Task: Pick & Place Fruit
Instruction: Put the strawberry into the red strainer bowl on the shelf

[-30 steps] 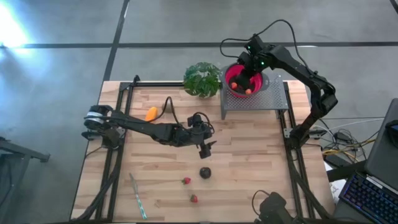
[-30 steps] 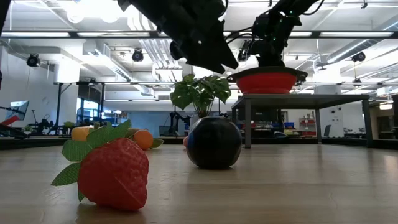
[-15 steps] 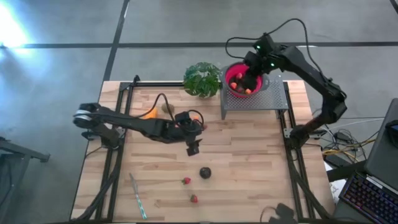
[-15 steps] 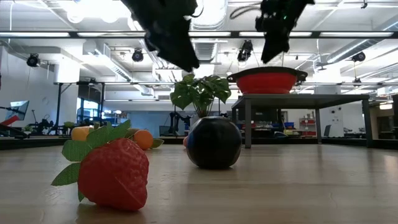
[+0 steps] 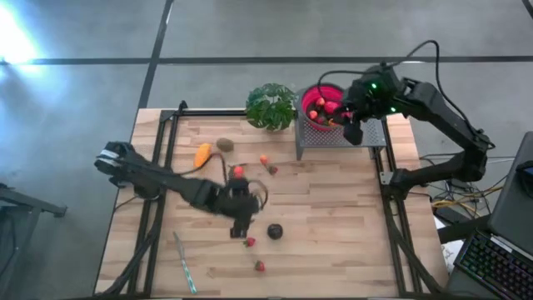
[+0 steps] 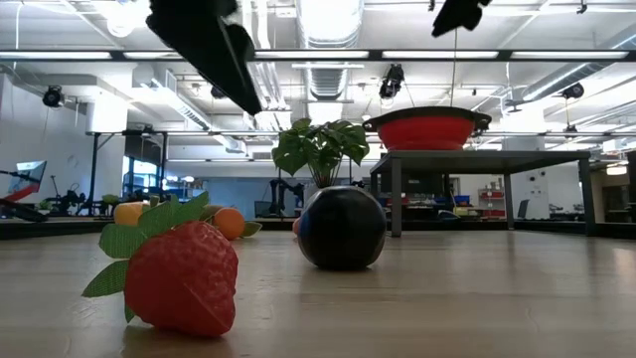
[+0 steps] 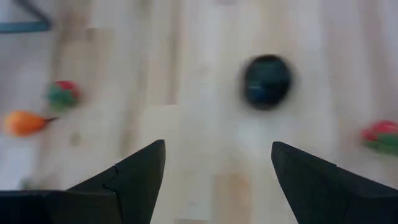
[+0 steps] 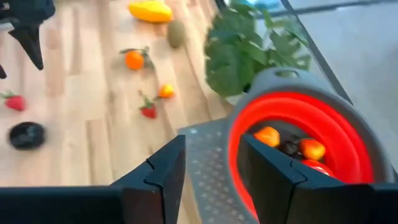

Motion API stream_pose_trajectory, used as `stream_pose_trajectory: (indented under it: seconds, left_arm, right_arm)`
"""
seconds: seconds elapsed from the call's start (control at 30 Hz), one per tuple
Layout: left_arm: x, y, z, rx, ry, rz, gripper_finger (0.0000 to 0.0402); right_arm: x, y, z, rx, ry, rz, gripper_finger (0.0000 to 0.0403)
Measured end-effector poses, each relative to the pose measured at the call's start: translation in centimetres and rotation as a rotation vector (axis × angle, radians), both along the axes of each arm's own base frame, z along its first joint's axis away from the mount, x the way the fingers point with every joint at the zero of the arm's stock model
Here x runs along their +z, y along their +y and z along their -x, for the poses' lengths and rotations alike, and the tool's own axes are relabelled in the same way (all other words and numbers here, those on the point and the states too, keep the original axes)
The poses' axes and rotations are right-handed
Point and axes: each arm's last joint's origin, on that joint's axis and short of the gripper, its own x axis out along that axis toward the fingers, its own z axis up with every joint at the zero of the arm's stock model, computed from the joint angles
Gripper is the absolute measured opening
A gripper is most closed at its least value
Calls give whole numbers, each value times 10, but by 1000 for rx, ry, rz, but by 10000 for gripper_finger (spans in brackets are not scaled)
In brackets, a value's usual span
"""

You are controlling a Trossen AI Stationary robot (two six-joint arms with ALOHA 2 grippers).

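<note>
The wooden surface (image 5: 333,208) carries the loose fruit, and at its far edge a grey perforated stand (image 5: 366,132) holds the red bowl (image 5: 310,96), already holding several pieces. A leafy plant (image 5: 271,106) stands just beside the bowl. The left gripper (image 5: 239,227) hangs low over the middle of the surface, its fingers spread apart and empty. The right gripper (image 5: 352,132) hovers beside the bowl over the stand, fingers parted with nothing between them. The left arm is far the nearer to the fruit left on the surface. In its wrist view the dark round fruit (image 7: 267,81) lies ahead of the open fingers and somewhat toward 1 of them, so I judge a short reach forward would bring it between them; being round, it has no long axis to align with. A strawberry (image 5: 249,242) lies just beside that gripper, and another (image 5: 260,266) nearer the front edge. Farther back lie the elongated yellow-orange piece (image 5: 202,153), its long axis running diagonally, the kiwi (image 5: 224,144), and 3 small pieces (image 5: 265,161).
</note>
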Motion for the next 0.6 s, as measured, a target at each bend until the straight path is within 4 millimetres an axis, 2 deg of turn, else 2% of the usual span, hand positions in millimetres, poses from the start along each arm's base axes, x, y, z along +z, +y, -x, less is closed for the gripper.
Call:
stream_pose_trajectory:
  seconds: [0.13,0.3,0.4,0.6]
  left_arm:
    - [1,-34,11,-11,-67,10,298]
    - [-6,-64,24,-16,-148,28,298]
    - [-17,-72,29,-18,-160,35,298]
    - [-45,-78,27,-13,-126,18,298]
  right_arm:
    - [6,10,7,20,-31,9,137]
    - [6,9,8,-47,-13,43,146]
    - [5,8,7,-66,-1,57,155]
    - [6,6,5,-72,-14,59,170]
